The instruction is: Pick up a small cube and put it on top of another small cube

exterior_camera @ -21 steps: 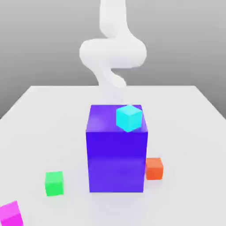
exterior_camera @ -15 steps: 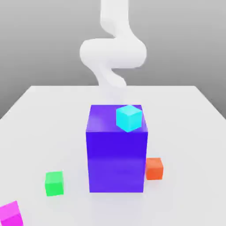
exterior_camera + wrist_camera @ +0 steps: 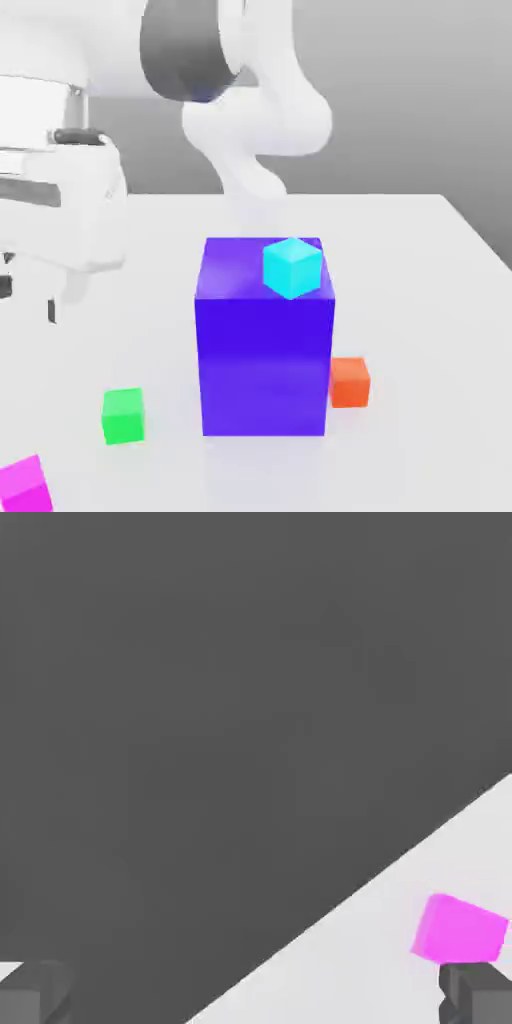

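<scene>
**Q:** Magenta cube first: where is it, and where do you stand to it?

**Me:** Magenta cube (image 3: 24, 484) sits in the lower left corner of the exterior view, on the white table (image 3: 420, 300), partly cut by the frame edge. The green cube (image 3: 122, 416), my target, lies near it, up and to the right, apart from it. My gripper (image 3: 260, 997) is spread as wide as it goes and holds nothing; in the hand view one dark fingertip (image 3: 478, 994) shows just beside the magenta cube at the lower right of that frame.

**Q:** What could go wrong from here?

**Me:** Judging from these views, the cube seems to line up with one finger, not with the gap between them. If I came down like that, a finger could land on it or shove it off the table's near edge. When carrying it over, I could nudge the green cube and spoil the stack. The big blue-violet block (image 3: 264, 340) with the cyan cube (image 3: 292, 267) on it stands close to the green cube's right, so a wide swing could clip it. The orange-red cube (image 3: 349, 381) is well out of the way.

**Q:** Any labels or writing?

**Me:** None that I can read; the cubes and my arm are plain.
</scene>
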`<act>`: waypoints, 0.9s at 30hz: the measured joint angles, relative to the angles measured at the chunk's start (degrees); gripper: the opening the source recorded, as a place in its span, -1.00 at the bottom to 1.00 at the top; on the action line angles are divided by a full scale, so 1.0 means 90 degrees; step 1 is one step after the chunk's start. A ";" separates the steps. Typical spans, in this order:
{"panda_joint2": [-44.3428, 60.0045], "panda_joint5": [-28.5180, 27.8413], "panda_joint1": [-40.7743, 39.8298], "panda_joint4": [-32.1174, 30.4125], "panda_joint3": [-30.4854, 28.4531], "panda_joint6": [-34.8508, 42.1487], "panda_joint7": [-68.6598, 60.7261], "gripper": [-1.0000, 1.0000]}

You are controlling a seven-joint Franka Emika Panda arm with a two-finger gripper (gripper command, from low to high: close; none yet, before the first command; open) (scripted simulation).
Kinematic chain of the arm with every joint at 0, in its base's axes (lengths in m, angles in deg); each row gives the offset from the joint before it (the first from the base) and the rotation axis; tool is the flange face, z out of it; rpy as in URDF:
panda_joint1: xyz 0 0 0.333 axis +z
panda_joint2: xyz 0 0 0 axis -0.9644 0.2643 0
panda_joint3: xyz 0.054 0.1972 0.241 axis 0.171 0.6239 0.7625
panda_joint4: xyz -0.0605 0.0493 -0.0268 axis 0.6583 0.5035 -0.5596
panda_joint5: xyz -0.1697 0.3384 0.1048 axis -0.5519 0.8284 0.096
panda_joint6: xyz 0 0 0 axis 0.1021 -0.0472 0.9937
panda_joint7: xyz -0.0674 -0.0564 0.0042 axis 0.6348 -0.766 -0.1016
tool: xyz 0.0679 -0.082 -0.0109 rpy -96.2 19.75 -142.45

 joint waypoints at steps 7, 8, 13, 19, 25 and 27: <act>0.1635 0.0354 -0.0338 0.0119 -0.0243 -0.0412 0.0425 0.00; 0.1870 0.0415 -0.0396 0.0137 -0.0275 -0.0470 0.0479 0.00; 0.3026 0.0740 -0.0664 0.0349 -0.0096 -0.1165 0.0396 0.00; 0.3176 0.0786 -0.0697 0.0384 -0.0054 -0.1283 0.0364 -1.00; 0.2398 0.0559 -0.0546 0.0190 -0.0257 -0.0695 0.0528 -1.00; 0.1967 0.0545 -0.0520 -0.0165 -0.0248 -0.0621 0.0470 -1.00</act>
